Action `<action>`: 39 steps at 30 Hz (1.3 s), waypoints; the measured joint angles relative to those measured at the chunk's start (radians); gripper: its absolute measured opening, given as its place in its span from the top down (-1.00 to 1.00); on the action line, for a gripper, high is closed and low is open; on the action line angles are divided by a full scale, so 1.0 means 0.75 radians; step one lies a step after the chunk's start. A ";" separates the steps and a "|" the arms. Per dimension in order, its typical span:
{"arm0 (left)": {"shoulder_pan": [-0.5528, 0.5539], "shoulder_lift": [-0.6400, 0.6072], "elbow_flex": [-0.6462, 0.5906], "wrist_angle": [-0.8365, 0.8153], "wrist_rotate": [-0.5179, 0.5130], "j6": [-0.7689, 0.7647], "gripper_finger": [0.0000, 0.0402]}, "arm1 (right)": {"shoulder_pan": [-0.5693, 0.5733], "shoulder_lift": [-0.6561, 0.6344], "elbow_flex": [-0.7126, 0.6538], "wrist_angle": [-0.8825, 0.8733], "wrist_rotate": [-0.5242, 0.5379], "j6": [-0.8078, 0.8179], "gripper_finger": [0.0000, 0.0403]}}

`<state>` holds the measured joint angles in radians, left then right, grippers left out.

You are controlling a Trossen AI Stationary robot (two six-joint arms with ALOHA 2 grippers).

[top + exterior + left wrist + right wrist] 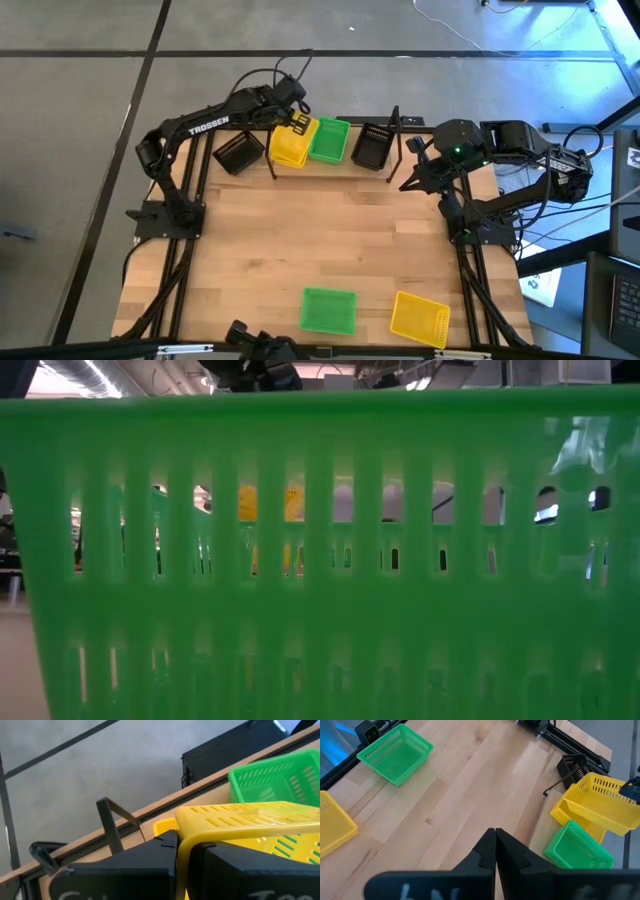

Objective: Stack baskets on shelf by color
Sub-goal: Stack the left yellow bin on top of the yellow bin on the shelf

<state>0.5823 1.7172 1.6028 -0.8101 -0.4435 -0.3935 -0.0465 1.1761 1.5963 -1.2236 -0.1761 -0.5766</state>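
A yellow basket (291,147) hangs tilted over a second yellow basket (572,815) that rests on the shelf (397,140) at the table's far edge; my left gripper (297,122) is shut on it. A green basket (330,140) stands on the shelf right beside them. One black basket (238,152) sits to their left and another (372,146) to the right of the green one. My right gripper (495,834) hovers shut and empty above the table's right side. A green basket (328,310) and a yellow basket (420,320) lie near the front edge. My left gripper pinches the held basket's rim (181,851) at one end wall between its two fingers. The fingers slant down from the table's left and far side. The basket is tilted above the lower yellow basket (164,827); whether the two touch I cannot tell.
The green basket's mesh wall (320,560) fills the low view; only bits of yellow show through its slots. Black shelf posts (270,160) rise beside the yellow pair. Bare wooden tabletop (330,235) spreads across the middle.
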 joint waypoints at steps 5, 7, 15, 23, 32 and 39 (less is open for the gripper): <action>-0.004 0.000 0.000 -0.028 0.000 -0.049 1.00 | 0.000 0.000 0.000 -0.001 0.000 0.000 0.96; -0.004 0.000 0.000 -0.028 0.000 -0.089 1.00 | 0.000 0.000 0.000 -0.001 0.000 0.000 0.96; -0.004 0.000 0.000 -0.026 0.001 -0.124 1.00 | 0.000 0.000 0.000 -0.001 0.000 0.000 0.96; 0.004 0.000 0.000 -0.029 0.104 -0.149 1.00 | 0.000 0.000 0.000 -0.002 0.000 0.000 0.96; 0.003 0.000 -0.001 -0.060 0.116 -0.123 1.00 | 0.000 0.000 0.000 -0.002 0.000 0.001 0.96; 0.005 0.000 -0.001 -0.060 0.115 -0.118 1.00 | 0.000 0.000 0.000 -0.002 0.000 0.001 0.96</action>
<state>0.5861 1.7172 1.6024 -0.8547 -0.3573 -0.4823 -0.0466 1.1763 1.5963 -1.2247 -0.1761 -0.5762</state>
